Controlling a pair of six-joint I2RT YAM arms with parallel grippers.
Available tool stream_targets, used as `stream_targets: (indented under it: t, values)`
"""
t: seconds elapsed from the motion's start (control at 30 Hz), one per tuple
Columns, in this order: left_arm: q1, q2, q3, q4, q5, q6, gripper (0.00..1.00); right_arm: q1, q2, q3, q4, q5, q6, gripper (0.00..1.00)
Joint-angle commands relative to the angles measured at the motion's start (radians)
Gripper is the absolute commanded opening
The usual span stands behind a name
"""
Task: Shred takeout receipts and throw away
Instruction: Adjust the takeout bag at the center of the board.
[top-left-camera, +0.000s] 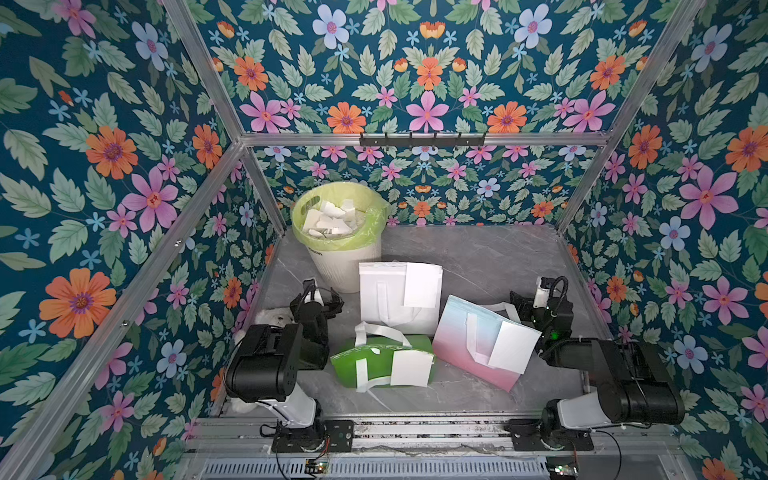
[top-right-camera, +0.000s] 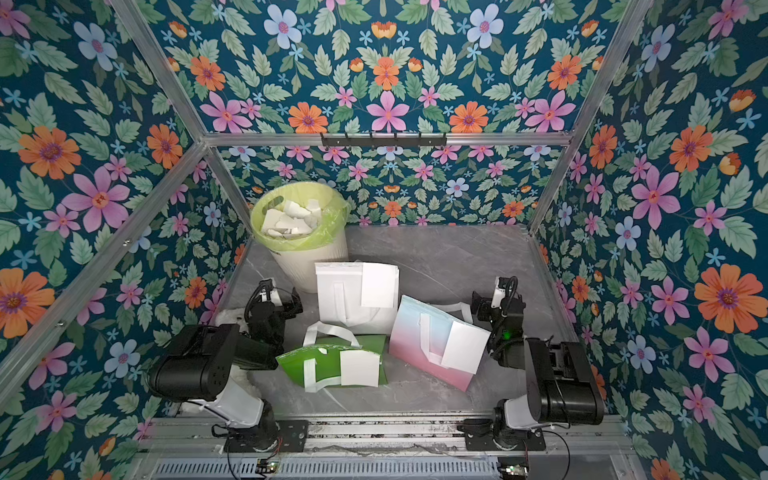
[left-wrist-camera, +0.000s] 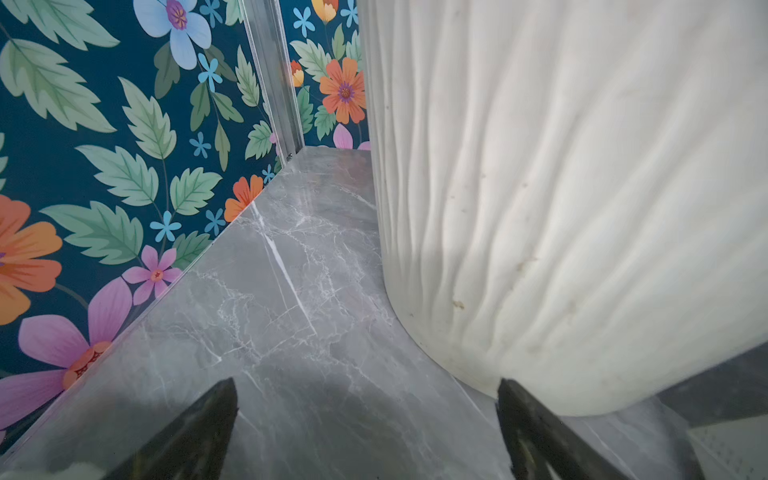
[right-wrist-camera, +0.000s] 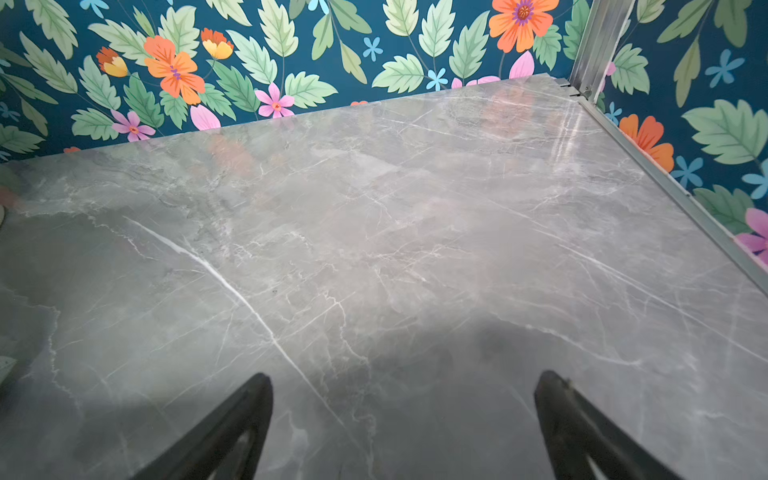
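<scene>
Left wrist view: my left gripper (left-wrist-camera: 368, 386) has its fingers released and spread wide, with nothing between them, over the grey marble table (left-wrist-camera: 291, 291). The ribbed white wall of the waste bin (left-wrist-camera: 540, 187) rises just beside one fingertip. I cannot tell whether they touch.

Right wrist view: my right gripper (right-wrist-camera: 405, 376) is likewise released. Its fingers are wide apart and empty, and bare table lies ahead.

In both top views I locate three takeout receipts, each lying flat on a bag between the two arms.

1. Nearest me, the near receipt (top-left-camera: 411, 369) lies on the right part of the green bag (top-left-camera: 347, 368).
2. Further out and to the right, the right receipt (top-left-camera: 513, 345) lies tilted on the pink-and-blue bag (top-left-camera: 451, 340), close to the right arm.
3. Beyond these, the far receipt (top-left-camera: 422, 284) lies on the upper right part of the white tote bag (top-left-camera: 395, 311), just in front of the waste bin.

Both grippers stand apart from all three receipts.

At the far left corner, the waste bin carries a yellow-green liner (top-left-camera: 374, 220) and holds white paper scraps (top-left-camera: 328, 220).
</scene>
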Motion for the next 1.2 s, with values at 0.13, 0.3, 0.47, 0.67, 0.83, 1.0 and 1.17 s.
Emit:
stream_targets:
  t: [0.13, 0.3, 0.47, 0.67, 0.83, 1.0, 1.17]
  values:
    - [0.0, -0.002, 0.002, 0.043, -0.005, 0.006, 1.0, 0.0, 0.002, 0.001, 0.032, -0.004, -0.003, 0.99]
    - [0.001, -0.002, 0.001, 0.045, -0.005, 0.006, 1.0, 0.001, 0.002, 0.001, 0.032, -0.004, -0.003, 0.99]
    - [0.002, -0.002, 0.002, 0.044, -0.005, 0.007, 1.0, 0.0, 0.002, 0.001, 0.031, -0.004, -0.002, 0.99]
    - [0.001, -0.001, 0.002, 0.043, -0.005, 0.006, 1.0, 0.001, 0.002, 0.001, 0.032, -0.004, -0.003, 0.99]
    - [0.002, -0.002, 0.0, 0.043, -0.005, 0.006, 1.0, 0.0, 0.003, 0.001, 0.032, -0.004, -0.003, 0.99]
    - [0.0, -0.052, -0.02, 0.059, -0.041, 0.005, 1.0, 0.001, -0.088, -0.045, 0.052, 0.025, 0.009, 0.99]
    - [0.0, -0.358, 0.037, -0.307, -0.137, -0.08, 1.0, 0.0, -0.407, 0.055, -0.485, 0.196, 0.173, 0.99]
